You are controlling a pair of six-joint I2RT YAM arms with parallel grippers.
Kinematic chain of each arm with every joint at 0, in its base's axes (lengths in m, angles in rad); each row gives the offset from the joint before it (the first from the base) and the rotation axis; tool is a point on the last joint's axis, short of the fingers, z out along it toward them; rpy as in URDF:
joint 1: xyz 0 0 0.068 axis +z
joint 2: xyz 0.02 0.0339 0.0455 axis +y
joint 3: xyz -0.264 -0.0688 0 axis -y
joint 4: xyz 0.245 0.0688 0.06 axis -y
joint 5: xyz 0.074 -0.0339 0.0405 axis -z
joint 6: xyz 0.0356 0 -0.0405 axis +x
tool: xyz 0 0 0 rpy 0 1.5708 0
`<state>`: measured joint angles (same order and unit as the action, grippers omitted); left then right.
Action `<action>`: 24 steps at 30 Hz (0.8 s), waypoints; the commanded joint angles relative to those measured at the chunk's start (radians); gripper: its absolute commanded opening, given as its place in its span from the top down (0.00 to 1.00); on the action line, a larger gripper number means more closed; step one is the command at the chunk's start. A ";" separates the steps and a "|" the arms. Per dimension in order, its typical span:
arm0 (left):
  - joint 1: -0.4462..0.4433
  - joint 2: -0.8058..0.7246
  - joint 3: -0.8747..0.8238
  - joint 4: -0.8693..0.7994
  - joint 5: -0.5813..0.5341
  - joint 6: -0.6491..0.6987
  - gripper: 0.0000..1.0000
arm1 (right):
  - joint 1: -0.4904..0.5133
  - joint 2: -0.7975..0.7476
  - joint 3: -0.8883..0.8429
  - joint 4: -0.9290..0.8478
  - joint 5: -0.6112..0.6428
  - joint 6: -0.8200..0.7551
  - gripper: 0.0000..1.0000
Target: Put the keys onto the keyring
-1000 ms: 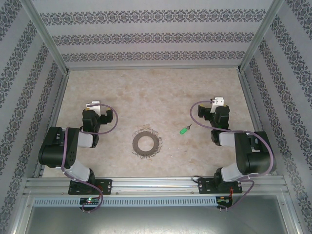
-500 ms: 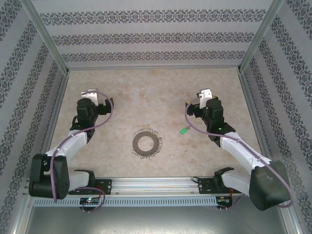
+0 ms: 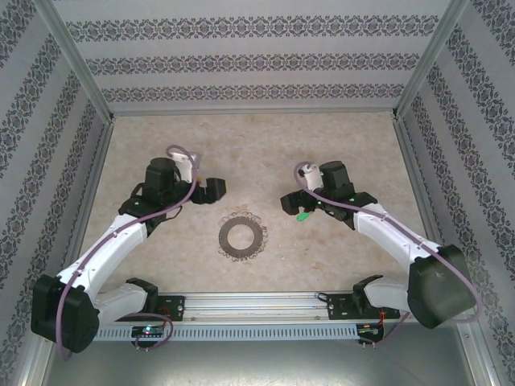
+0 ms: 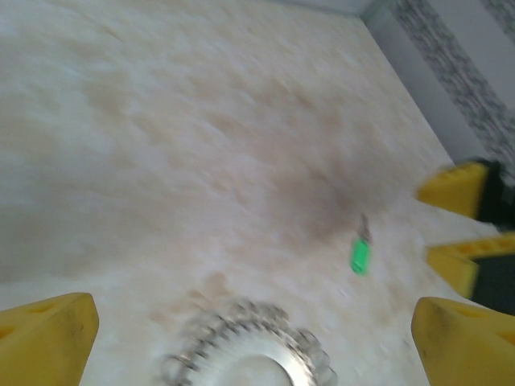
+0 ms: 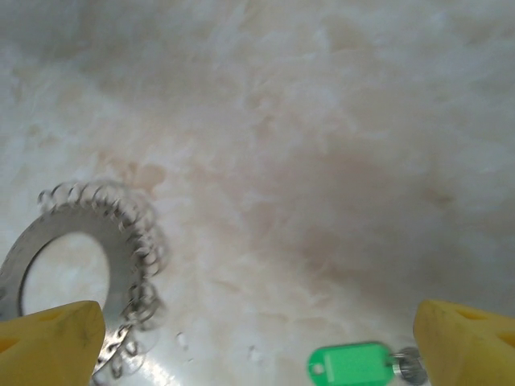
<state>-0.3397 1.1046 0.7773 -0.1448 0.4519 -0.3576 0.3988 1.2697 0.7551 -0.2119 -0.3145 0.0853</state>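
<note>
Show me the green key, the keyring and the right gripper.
green key (image 5: 348,363), right wrist view, on its green head.
keyring (image 3: 226,236), top external view, on its dark band's left side.
right gripper (image 5: 257,330), right wrist view, midway between its fingertips.

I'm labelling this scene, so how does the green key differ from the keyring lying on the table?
The key is far smaller than the keyring. The key has a bright green head; the keyring is grey with a wide central hole, fringed with silvery wire loops. Both lie flat on the table, apart from each other.
</note>
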 commanded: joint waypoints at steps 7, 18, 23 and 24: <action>-0.101 0.050 -0.081 0.009 0.088 -0.071 0.23 | 0.094 0.055 0.012 -0.052 -0.114 0.022 0.07; -0.101 0.025 -0.172 0.117 0.143 -0.139 0.28 | 0.164 0.245 0.135 -0.146 -0.132 -0.041 0.31; -0.101 0.043 -0.161 0.141 0.164 -0.120 0.29 | 0.187 0.306 0.157 -0.166 -0.142 -0.036 0.38; -0.101 0.048 -0.159 0.147 0.172 -0.117 0.29 | 0.189 0.314 0.156 -0.168 -0.142 -0.035 0.40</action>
<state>-0.4370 1.1530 0.6094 -0.0566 0.5865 -0.4801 0.5774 1.5574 0.8913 -0.3382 -0.4366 0.0612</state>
